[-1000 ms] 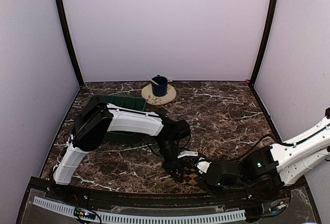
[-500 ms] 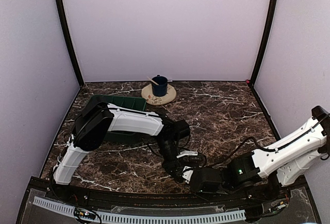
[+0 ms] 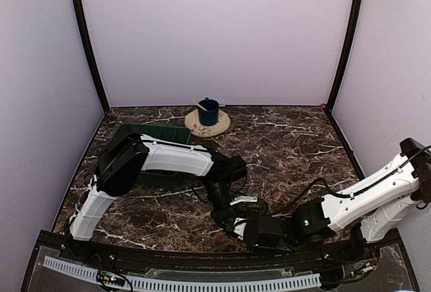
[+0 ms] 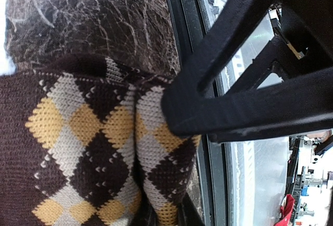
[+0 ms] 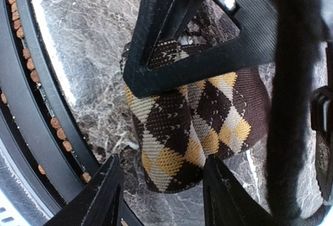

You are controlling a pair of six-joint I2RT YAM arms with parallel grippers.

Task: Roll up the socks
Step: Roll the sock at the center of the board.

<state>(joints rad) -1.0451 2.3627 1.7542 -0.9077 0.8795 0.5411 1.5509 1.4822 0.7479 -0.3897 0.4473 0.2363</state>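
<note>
Arms: two, the left arm point(image 3: 168, 158) and the right arm point(image 3: 367, 194).
Grippers: two, one per arm, the left gripper point(image 3: 231, 222) and the right gripper point(image 5: 162, 164).
Socks in view: one sock point(image 4: 78, 148), brown with cream and yellow diamonds.
Bins: one green bin point(image 3: 152, 133).
Cups: one blue cup point(image 3: 209, 112), containing one stick point(image 3: 199, 104).
Mats: one round mat point(image 3: 199, 129), under the cup.
Tables: one dark marble table point(image 3: 289, 144).
Wall panels point(image 3: 215, 36): three.
Black corner posts point(image 3: 87, 43): two.

A dark blue cup point(image 3: 208, 112) sits on a round tan plate point(image 3: 200, 129), with a green rectangular bin point(image 3: 153, 134) front-left of the cup. Well nearer than the cup, the left end effector point(image 3: 229, 223) and the right end effector point(image 3: 242, 229) meet.
</note>
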